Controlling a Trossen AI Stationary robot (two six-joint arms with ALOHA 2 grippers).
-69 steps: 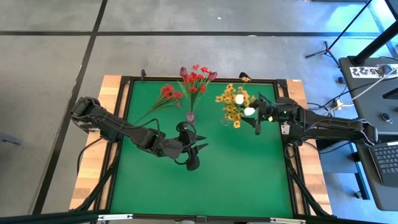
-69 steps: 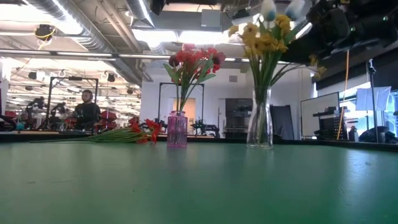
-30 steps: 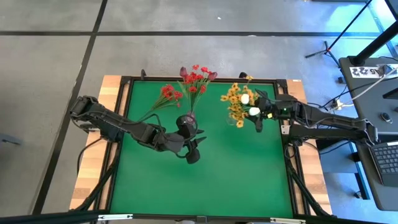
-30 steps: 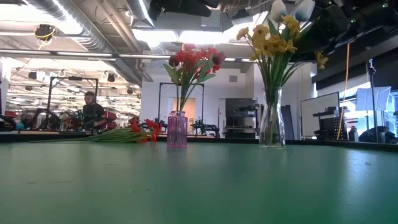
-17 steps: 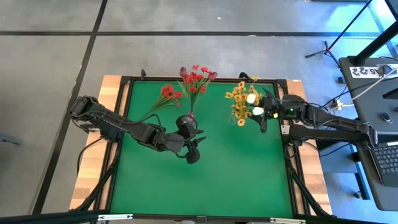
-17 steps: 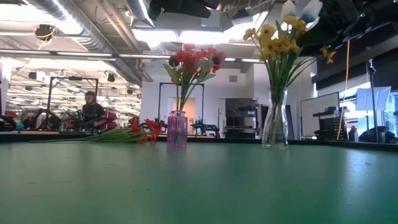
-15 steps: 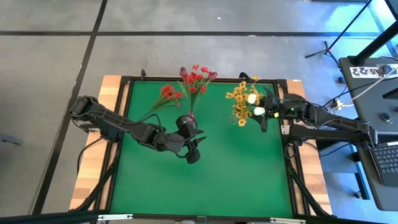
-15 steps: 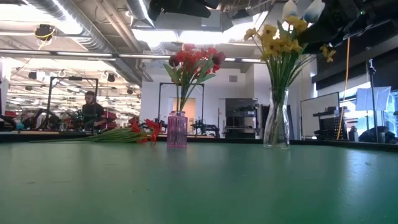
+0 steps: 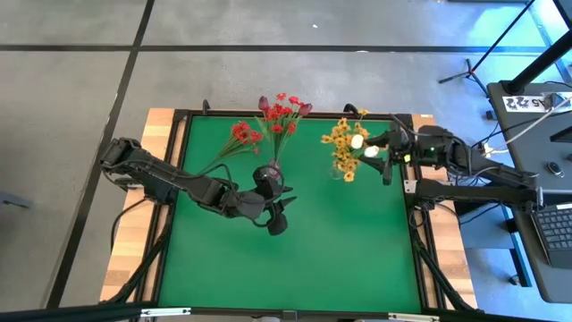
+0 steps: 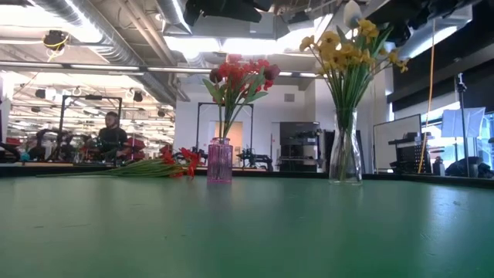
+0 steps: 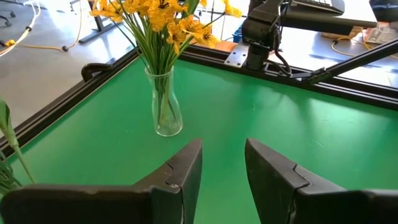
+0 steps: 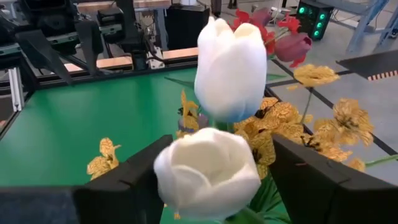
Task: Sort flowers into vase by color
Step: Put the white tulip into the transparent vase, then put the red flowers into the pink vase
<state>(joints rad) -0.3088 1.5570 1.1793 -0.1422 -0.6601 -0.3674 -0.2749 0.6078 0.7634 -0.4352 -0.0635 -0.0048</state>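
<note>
Green felt covers the worktop (image 9: 295,250), the biggest thing here. The left arm reaches over its middle, and the left hand (image 11: 221,163) hangs with its fingers spread and nothing between them. The right arm comes in from the far right side. The right hand (image 9: 382,154) is part open around two white buds (image 12: 217,118) among the yellow flowers (image 9: 340,148).

Those yellow flowers stand in a clear glass vase (image 11: 165,102). Red flowers (image 10: 239,77) and dark maroon buds stand in a pink vase (image 10: 220,161). One red spray (image 9: 234,143) lies flat on the worktop, near the back left.

The flowers look light and bendy, with thin stems that could slip or bend. I think it is best to take the loose red spray low on its stem, not by the soft blooms. The glass vase could tip if bumped.

The white buds block the right wrist camera, so the stems under them are hidden. The low camera cuts off the arms.
</note>
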